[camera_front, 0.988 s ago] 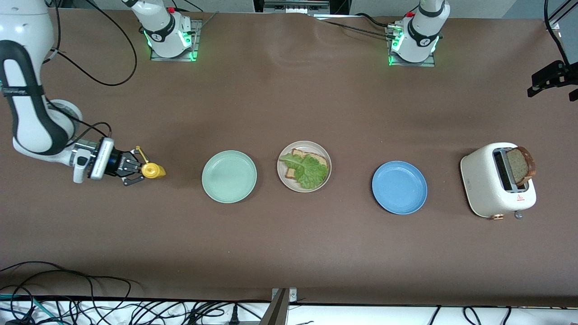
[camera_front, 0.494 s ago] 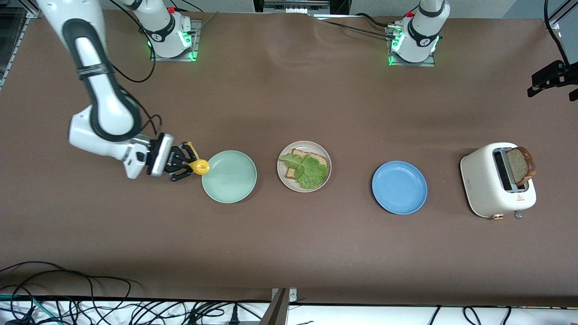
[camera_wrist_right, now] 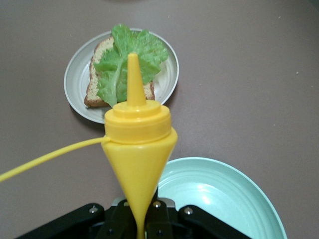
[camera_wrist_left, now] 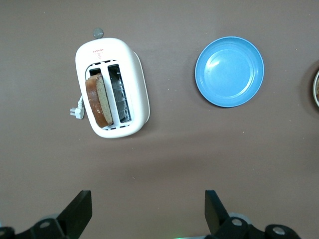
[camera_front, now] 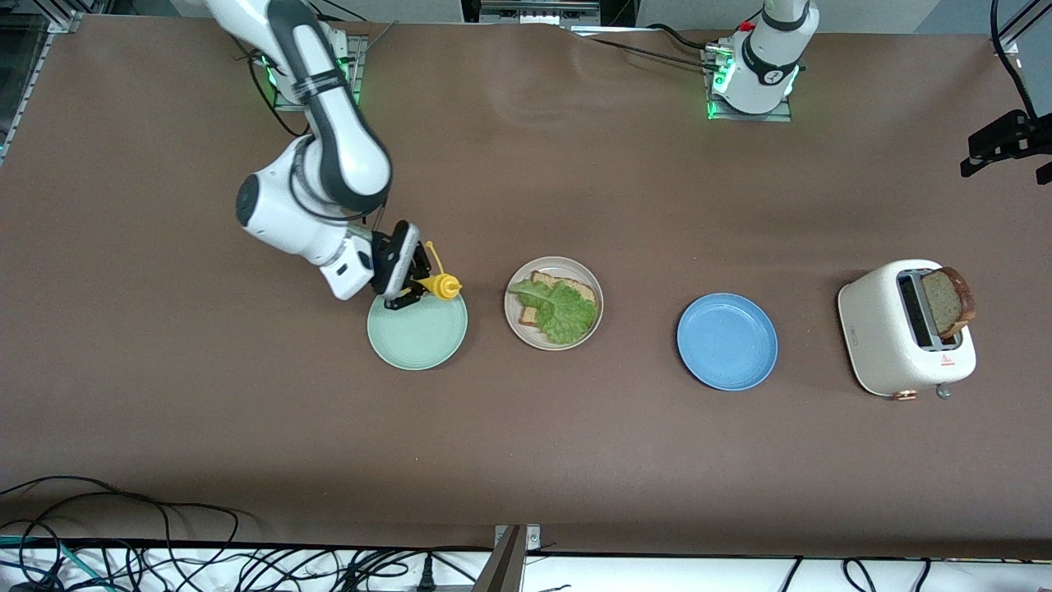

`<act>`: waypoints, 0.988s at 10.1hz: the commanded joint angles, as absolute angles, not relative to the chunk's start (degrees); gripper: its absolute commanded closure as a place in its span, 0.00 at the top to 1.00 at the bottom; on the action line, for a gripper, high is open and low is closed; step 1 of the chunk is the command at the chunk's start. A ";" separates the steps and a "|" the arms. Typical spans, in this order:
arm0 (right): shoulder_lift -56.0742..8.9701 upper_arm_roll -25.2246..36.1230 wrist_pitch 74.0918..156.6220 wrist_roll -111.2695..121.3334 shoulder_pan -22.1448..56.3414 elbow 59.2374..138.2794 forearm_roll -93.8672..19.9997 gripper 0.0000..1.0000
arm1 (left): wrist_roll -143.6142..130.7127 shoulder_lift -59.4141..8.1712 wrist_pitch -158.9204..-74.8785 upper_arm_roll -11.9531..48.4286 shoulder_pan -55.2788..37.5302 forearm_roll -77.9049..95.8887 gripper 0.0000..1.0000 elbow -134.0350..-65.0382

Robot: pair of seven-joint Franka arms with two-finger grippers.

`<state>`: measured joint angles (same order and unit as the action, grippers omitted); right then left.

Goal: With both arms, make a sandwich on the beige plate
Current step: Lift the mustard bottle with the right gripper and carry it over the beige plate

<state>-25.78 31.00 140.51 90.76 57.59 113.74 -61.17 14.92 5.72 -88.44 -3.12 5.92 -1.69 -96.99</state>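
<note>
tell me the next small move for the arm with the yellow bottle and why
Probably carry it on toward the beige plate. The right claw, shut on the yellow squeeze bottle, is over the mint green plate, nozzle aimed at the lettuce on the bread slice, not above it. The left claw waits open above bare table behind the toaster.

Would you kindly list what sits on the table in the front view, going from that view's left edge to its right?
Mint green plate → beige plate with bread and lettuce → blue plate → toaster holding a bread slice.
</note>
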 commanded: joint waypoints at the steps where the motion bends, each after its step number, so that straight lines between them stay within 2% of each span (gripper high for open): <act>1: -33.28 39.27 139.06 81.86 67.74 108.21 -56.00 0.00 | 15.56 5.27 -87.36 -2.99 6.24 -0.97 1.00 -95.62; 4: -41.02 41.92 128.37 68.68 70.14 97.24 -40.99 0.00 | 15.56 5.27 -87.36 -2.99 6.24 -0.97 1.00 -95.62; 6: -44.72 45.07 123.25 66.11 72.41 94.23 -38.16 0.00 | 15.56 5.27 -87.36 -2.99 6.24 -0.97 1.00 -95.62; 8: -47.27 45.70 116.58 63.30 72.51 89.85 -32.73 0.00 | 15.56 5.27 -87.36 -3.08 6.24 -0.88 1.00 -95.62; 10: -47.46 45.97 114.00 62.40 72.60 88.77 -29.63 0.00 | 15.56 5.27 -87.36 -3.08 6.33 -0.88 1.00 -95.62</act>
<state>-45.94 43.95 117.09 63.99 71.60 91.40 -32.18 14.92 5.71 -88.44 -3.11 5.92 -1.69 -96.99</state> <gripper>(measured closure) 0.952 0.000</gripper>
